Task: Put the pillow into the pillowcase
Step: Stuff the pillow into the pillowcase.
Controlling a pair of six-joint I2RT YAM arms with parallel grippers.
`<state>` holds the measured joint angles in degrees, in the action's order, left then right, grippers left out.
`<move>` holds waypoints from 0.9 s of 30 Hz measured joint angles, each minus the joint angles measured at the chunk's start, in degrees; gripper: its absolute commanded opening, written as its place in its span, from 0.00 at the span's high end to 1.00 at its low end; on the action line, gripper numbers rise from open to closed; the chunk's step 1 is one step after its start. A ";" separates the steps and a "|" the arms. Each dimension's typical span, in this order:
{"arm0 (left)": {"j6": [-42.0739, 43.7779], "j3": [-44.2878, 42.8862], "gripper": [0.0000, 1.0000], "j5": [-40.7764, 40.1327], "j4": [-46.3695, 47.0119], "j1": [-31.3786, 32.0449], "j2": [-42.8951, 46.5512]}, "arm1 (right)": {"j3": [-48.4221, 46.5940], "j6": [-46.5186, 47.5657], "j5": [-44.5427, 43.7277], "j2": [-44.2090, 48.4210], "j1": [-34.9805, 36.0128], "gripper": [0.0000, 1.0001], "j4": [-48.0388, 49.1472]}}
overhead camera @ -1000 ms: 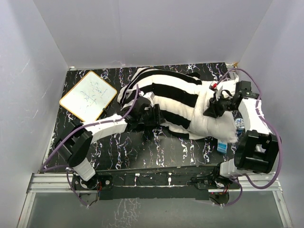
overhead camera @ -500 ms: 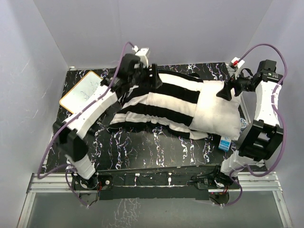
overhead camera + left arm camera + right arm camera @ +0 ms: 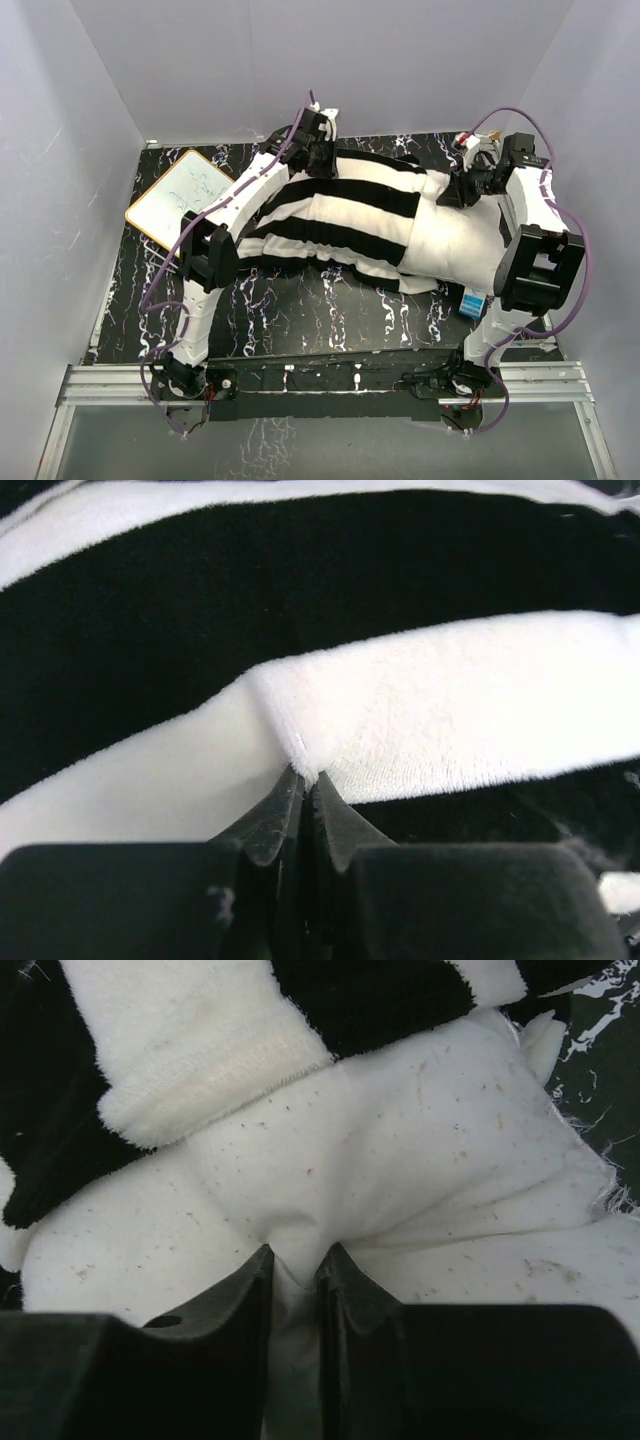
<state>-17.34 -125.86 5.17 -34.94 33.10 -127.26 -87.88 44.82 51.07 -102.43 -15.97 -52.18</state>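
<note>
Since earlier, left gripper (image 3: 305,778) had swung to the table's (image 3: 300,312) far edge, clamped on pillowcase (image 3: 350,195). Right gripper (image 3: 295,1260) pinched pillow (image 3: 455,245). We judged insertion partway; next: draw pillowcase rightward.

Black, white-veined tabletop (image 3: 300,320) within plain pale grey walls (image 3: 350,60), under soft even light.

Pillow (image 3: 458,246) partly inside pillowcase (image 3: 350,196)

You're getting soft, even light from above, casting only faint shadows; both wrist views are blurring close in, while the pillow (image 3: 400,1160) is showing crisp.
</note>
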 measured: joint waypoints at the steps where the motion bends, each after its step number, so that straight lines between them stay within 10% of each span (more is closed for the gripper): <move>1: -0.17 -0.57 1.00 0.83 0.15 -0.07 0.09 | 0.04 -0.13 0.07 0.02 0.24 0.91 -0.02; 13: -13.44 -0.39 1.00 22.93 16.04 1.03 0.46 | 5.14 -21.35 4.63 7.85 12.07 0.92 18.88; 20: -20.74 28.79 1.00 28.20 35.89 1.38 7.69 | 13.29 -24.39 6.56 16.20 10.95 0.91 22.93; 27: -18.82 33.94 1.00 30.86 39.50 -1.77 11.96 | 6.71 -0.98 5.92 9.57 4.48 0.33 -0.74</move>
<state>-36.16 -91.92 36.03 4.56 31.33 -115.31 -81.17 43.83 56.99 -92.86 -11.49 -52.93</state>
